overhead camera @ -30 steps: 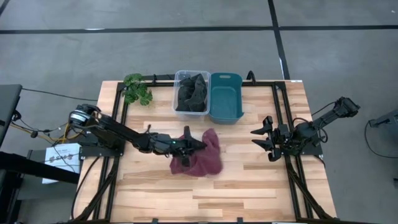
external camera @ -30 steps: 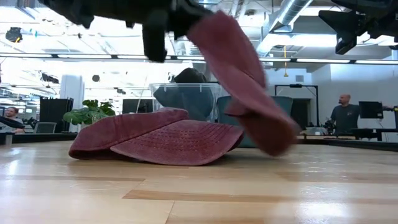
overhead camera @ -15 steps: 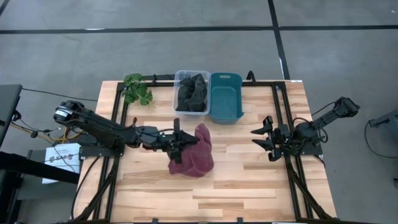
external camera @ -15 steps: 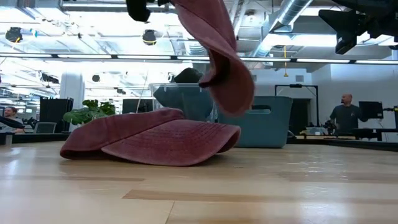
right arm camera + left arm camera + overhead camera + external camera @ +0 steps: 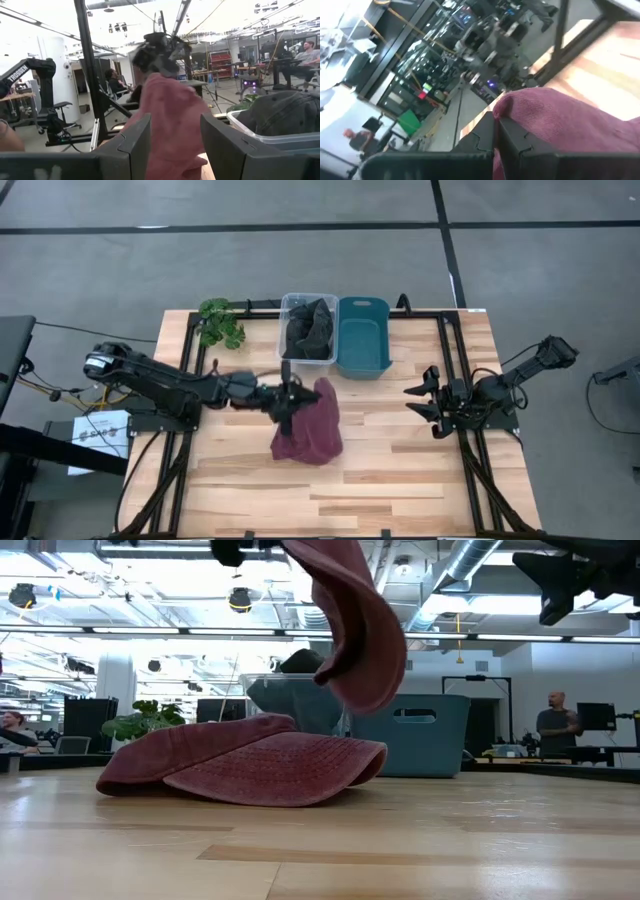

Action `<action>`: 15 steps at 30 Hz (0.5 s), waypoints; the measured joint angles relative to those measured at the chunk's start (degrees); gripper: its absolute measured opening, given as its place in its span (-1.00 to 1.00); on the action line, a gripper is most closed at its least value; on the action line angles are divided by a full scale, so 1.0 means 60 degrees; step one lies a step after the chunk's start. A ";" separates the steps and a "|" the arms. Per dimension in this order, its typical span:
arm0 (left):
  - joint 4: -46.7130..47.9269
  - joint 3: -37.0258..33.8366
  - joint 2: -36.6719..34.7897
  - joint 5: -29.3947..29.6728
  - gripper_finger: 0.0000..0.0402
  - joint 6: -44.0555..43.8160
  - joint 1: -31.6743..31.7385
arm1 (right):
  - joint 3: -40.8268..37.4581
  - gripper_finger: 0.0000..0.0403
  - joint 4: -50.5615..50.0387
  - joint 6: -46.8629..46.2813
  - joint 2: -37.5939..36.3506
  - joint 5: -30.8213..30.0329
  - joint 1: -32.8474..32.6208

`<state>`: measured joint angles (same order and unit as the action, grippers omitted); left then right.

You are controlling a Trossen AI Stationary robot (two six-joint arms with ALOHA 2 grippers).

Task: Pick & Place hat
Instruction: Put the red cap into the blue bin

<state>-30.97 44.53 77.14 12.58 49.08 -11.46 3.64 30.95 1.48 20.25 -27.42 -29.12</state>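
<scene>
The left gripper (image 5: pixel 288 398), clamped on the maroon hat (image 5: pixel 309 425), had lifted it nearer the teal bin (image 5: pixel 363 336), readying placement; the right gripper (image 5: pixel 425 402) waited part open.

Hat (image 5: pixel 310 430) lies mid-table, before two bins (image 5: pixel 335 332), seemingly side by side.

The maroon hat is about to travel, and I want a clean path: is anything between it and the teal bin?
Nothing visible does. The left gripper, jaws shut, holds the maroon hat in the air; the bare table separates it from the empty teal bin. The clear bin of dark hats sits beside that path.
</scene>
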 joint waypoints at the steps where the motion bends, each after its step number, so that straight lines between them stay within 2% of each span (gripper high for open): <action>1: 0.0025 0.0074 0.0000 -0.0236 -0.95 -0.0048 0.0227 | 0.0000 -0.20 0.0024 -0.0004 -0.0004 -0.0002 0.0000; 7: -0.0022 0.1548 0.0004 -0.2446 -0.95 -0.0742 0.1852 | 0.0000 -0.20 0.0231 0.0309 -0.0004 -0.0007 0.0000; 15: 0.0218 0.3154 0.0220 -0.3919 -0.95 -0.2775 0.4366 | 0.0000 -0.20 0.0206 0.0363 -0.0004 -0.0029 0.0000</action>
<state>-29.66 63.45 78.46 -10.93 32.43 14.74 3.64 32.19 3.66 20.23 -27.59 -29.12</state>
